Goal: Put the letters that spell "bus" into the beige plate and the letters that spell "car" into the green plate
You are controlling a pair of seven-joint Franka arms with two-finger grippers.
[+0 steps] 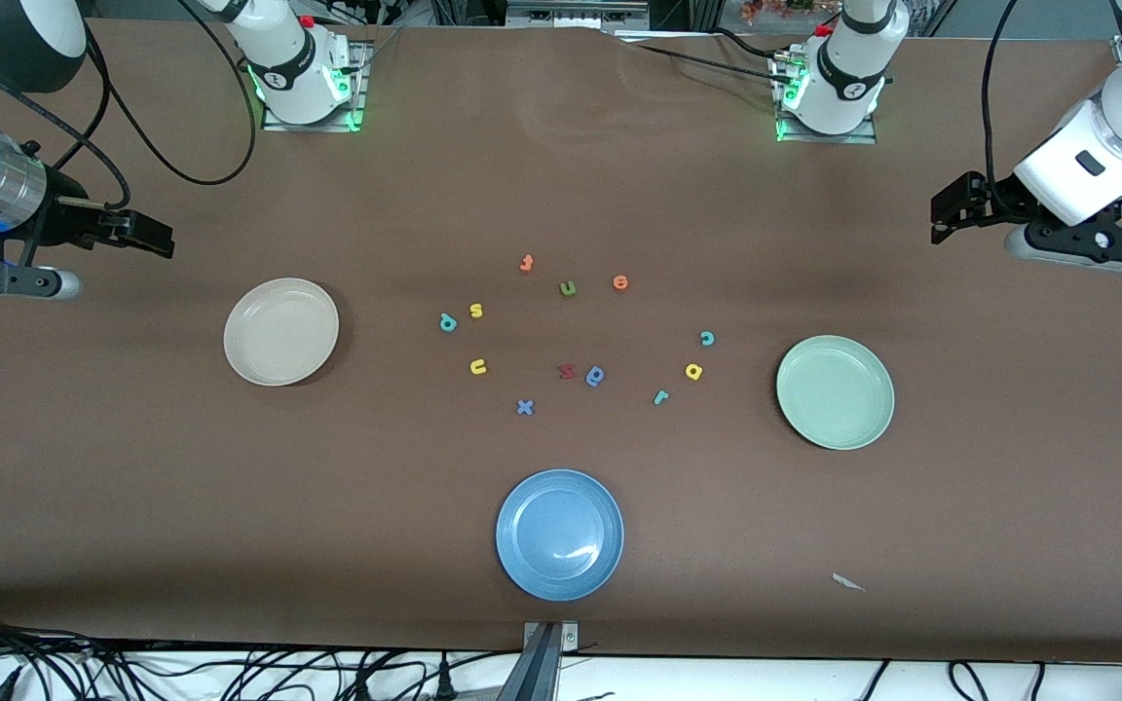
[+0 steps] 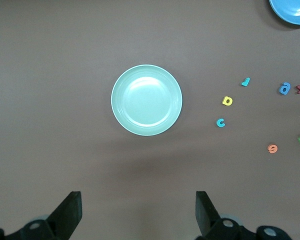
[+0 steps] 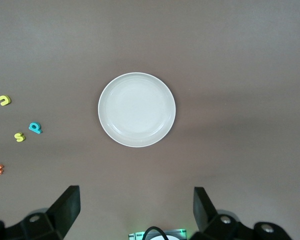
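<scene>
The beige plate (image 1: 280,331) (image 3: 137,110) lies toward the right arm's end, the green plate (image 1: 835,391) (image 2: 146,100) toward the left arm's end; both hold nothing. Between them lie the teal "b" (image 1: 448,322), yellow "s" (image 1: 475,311) and yellow "u" (image 1: 478,367) on the beige plate's side. The teal "c" (image 1: 707,338), yellow "a" (image 1: 693,371) and teal "r" (image 1: 660,396) lie by the green plate. My left gripper (image 1: 951,209) (image 2: 138,210) hangs open over bare table by the green plate. My right gripper (image 1: 147,234) (image 3: 135,207) hangs open beside the beige plate.
A blue plate (image 1: 559,534) sits nearest the front camera. Other letters lie among the task's own: orange "t" (image 1: 526,263), olive "u" (image 1: 568,288), orange "e" (image 1: 620,282), red letter (image 1: 567,371), blue rounded letter (image 1: 595,376), blue "x" (image 1: 525,407). A paper scrap (image 1: 847,582) lies near the front edge.
</scene>
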